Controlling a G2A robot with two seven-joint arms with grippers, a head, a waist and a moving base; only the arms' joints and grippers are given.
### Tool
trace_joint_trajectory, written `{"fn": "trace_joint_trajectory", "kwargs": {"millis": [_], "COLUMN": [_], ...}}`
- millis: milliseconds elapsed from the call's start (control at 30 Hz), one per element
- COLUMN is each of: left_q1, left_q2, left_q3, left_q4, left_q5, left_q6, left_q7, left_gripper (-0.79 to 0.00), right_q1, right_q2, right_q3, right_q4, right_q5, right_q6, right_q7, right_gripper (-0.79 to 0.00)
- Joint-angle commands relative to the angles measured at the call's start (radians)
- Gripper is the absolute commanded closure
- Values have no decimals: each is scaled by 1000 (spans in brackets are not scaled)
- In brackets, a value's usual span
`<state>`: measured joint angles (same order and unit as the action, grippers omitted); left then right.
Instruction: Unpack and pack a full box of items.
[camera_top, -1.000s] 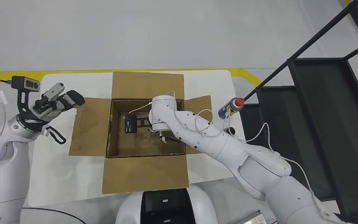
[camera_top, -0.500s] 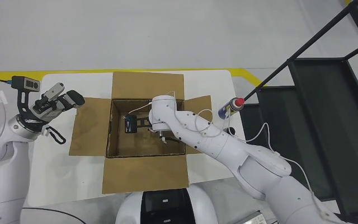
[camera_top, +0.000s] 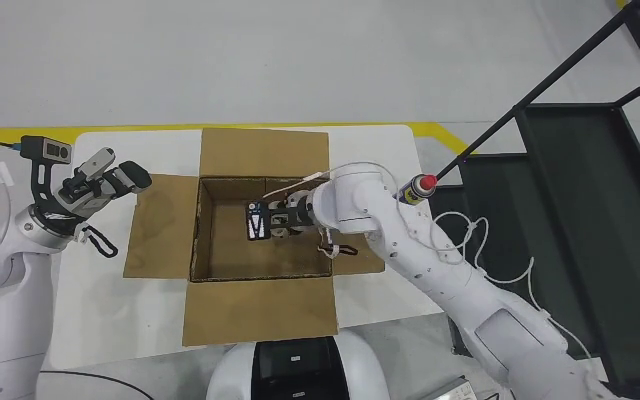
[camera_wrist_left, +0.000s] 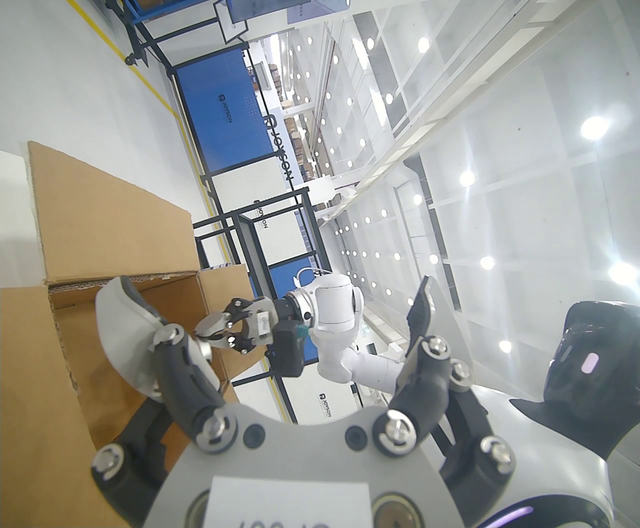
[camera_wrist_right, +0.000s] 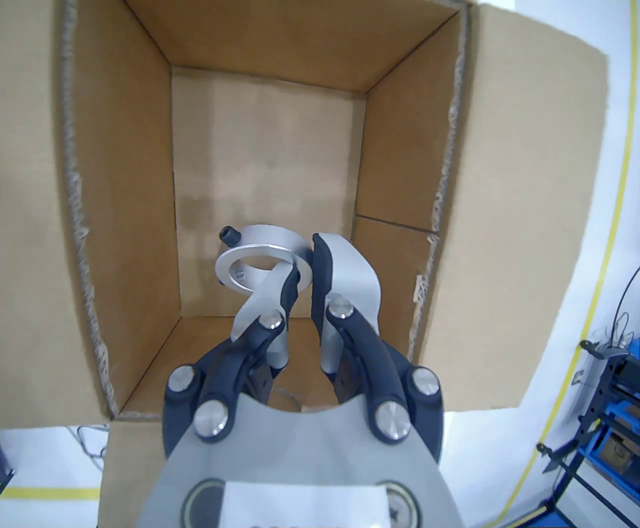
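An open cardboard box (camera_top: 258, 308) stands mid-table with its flaps spread out. My right gripper (camera_wrist_right: 303, 270) hangs over the box's inside (camera_wrist_right: 265, 150), shut on the rim of a silver metal ring (camera_wrist_right: 250, 252) that has a small black screw in its side. From above, this gripper (camera_top: 262, 222) sits over the middle of the box. My left gripper (camera_top: 115, 170) stays beyond the box's left flap, above the table's left edge, open with nothing between its fingers (camera_wrist_left: 130, 320). The left wrist view also catches the right gripper (camera_wrist_left: 232, 332) over the box wall (camera_wrist_left: 115, 240).
A spray can with a red cap (camera_top: 415, 190) stands on the table just past the box's right flap. A dark metal rack (camera_top: 560, 200) stands to the right of the table. Yellow tape (camera_top: 120, 129) runs along the floor behind the table.
The right arm has risen and drawn back toward the right, carrying its gripper from the box's left part to its middle. The left arm has not moved.
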<state>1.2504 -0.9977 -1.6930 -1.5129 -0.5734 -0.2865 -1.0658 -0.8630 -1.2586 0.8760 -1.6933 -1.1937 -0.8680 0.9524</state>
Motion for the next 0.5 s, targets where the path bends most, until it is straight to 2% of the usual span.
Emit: {"fn": "trace_joint_trajectory", "kwargs": {"millis": [0, 100, 267, 333, 467], "left_q1": [0, 0, 0, 0, 0], "left_q2": [0, 0, 0, 0, 0], "left_q3": [0, 0, 0, 0, 0], "left_q4": [0, 0, 0, 0, 0], "left_q5": [0, 0, 0, 0, 0], "left_q6": [0, 0, 0, 0, 0], "left_q7": [0, 0, 0, 0, 0], "left_gripper": [-785, -785, -785, -785, -785], "right_q1": [-76, -191, -366, -430, -438], "right_q2": [61, 145, 250, 280, 284], "right_q3": [83, 209, 393, 448, 454], "right_q4": [-85, -185, -344, -388, -396], "right_q5": [-8, -14, 83, 109, 108], "right_q6": [-56, -144, -144, -144, -144], "right_q7": [-56, -145, -147, -201, -212], "right_gripper": [0, 0, 0, 0, 0]}}
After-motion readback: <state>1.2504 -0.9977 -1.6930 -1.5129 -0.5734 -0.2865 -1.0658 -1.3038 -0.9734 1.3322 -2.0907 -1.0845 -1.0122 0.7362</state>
